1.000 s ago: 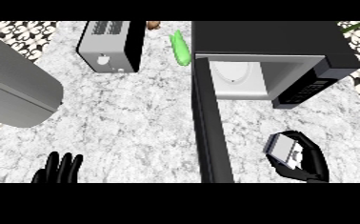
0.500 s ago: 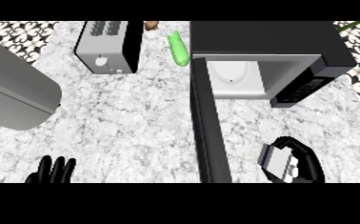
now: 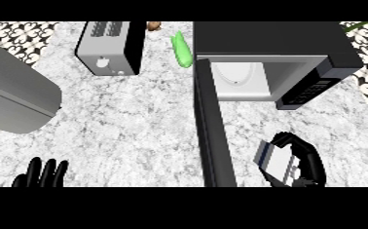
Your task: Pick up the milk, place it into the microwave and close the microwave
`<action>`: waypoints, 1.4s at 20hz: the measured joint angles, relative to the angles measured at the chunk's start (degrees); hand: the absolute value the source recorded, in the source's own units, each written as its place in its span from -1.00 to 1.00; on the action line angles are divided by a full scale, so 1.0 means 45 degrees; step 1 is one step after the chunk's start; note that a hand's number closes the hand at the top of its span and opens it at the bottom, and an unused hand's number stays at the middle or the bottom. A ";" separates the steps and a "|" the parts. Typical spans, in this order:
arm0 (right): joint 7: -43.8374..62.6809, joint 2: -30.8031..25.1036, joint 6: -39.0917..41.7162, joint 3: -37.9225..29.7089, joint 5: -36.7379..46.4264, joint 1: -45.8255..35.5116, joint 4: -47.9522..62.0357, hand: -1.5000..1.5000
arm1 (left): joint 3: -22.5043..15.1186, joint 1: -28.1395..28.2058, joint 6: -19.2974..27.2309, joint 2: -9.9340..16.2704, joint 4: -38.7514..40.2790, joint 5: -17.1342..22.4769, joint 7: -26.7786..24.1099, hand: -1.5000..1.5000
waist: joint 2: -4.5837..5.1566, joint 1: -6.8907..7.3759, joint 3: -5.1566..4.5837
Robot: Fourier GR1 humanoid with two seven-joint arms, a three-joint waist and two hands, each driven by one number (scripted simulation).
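The milk (image 3: 274, 160) is a small grey and white carton with a dark blue edge, held low at the right of the head view, in front of the microwave. My right hand (image 3: 307, 159) is curled round it from the right side. The black microwave (image 3: 273, 40) stands at the back right, its white inside (image 3: 244, 79) showing. Its open door (image 3: 212, 125) juts toward me as a long dark bar just left of the carton. My left hand (image 3: 42, 173) rests open at the lower left edge, fingers up.
A silver and black toaster (image 3: 108, 47) stands at the back left. A green cucumber (image 3: 182, 50) lies between toaster and microwave, with a small brown item (image 3: 153, 26) behind it. A large grey object (image 3: 22, 96) fills the left edge. The marble counter (image 3: 129, 121) spreads between them.
My right hand with the milk has drifted left, toward the open door. The left hand has shifted a little to the left.
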 measured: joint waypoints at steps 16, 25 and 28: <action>0.4786 0.0848 -0.3985 0.0212 0.1908 -0.4212 -0.0305 1.00 | 0.1367 0.0221 -0.0571 0.0782 -0.0544 0.1452 0.0056 -1.00 | 0.0059 0.0214 0.0009; 0.4768 -0.0089 -0.5707 -0.1032 0.2706 -0.8370 0.4662 1.00 | 0.1618 0.0265 -0.1066 0.0862 -0.0050 0.1921 -0.0553 -1.00 | 0.0183 0.0569 0.0024; 0.4666 -0.0420 -0.6548 -0.1416 0.2918 -0.9386 0.6016 1.00 | 0.1414 0.0067 -0.1068 0.0732 0.0161 0.1797 -0.0589 -1.00 | 0.0258 0.0679 0.0035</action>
